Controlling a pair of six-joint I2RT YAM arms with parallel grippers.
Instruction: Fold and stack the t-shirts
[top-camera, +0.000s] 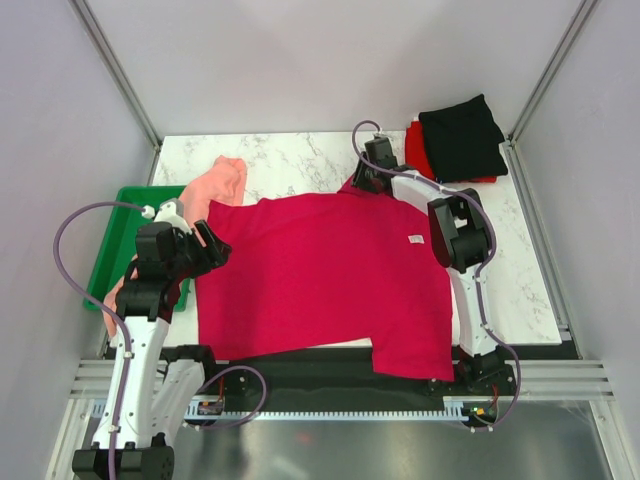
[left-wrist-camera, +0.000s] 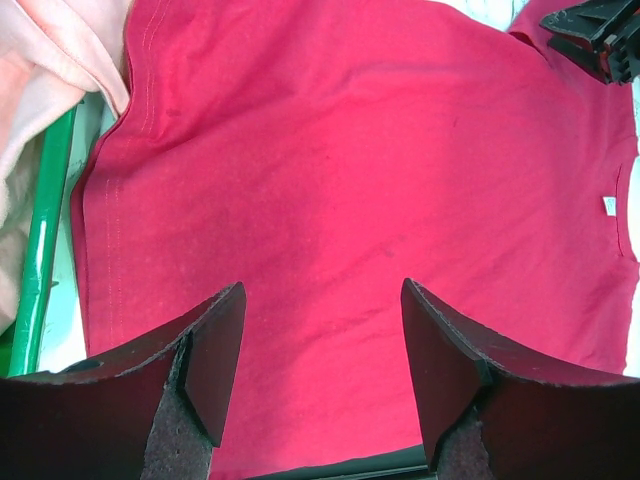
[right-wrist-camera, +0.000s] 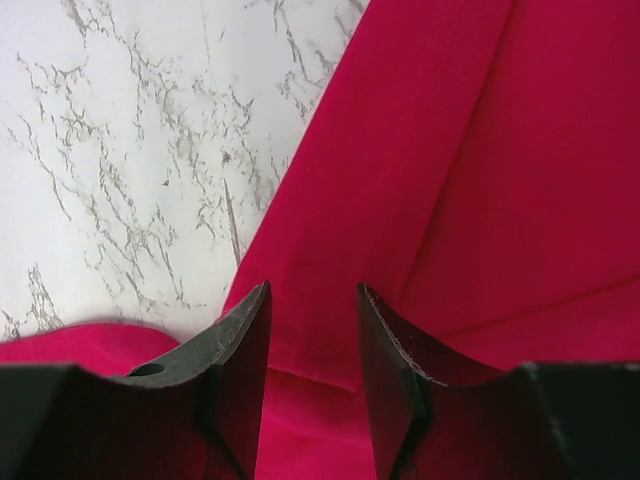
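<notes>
1. Right, the crimson shirt lay spread flat on the table, one corner lapping over the near edge.
2. The left gripper hung open over the shirt's left side, gripping nothing; a shallow pinch there could slip off the cloth.
3. The right gripper stood parted over the far sleeve edge, empty; closing too high would miss the fold.
4. The pink shirt touched the crimson one's corner and could get dragged along.

crimson t-shirt, grey-veined table, perhaps salmon shirt
</notes>
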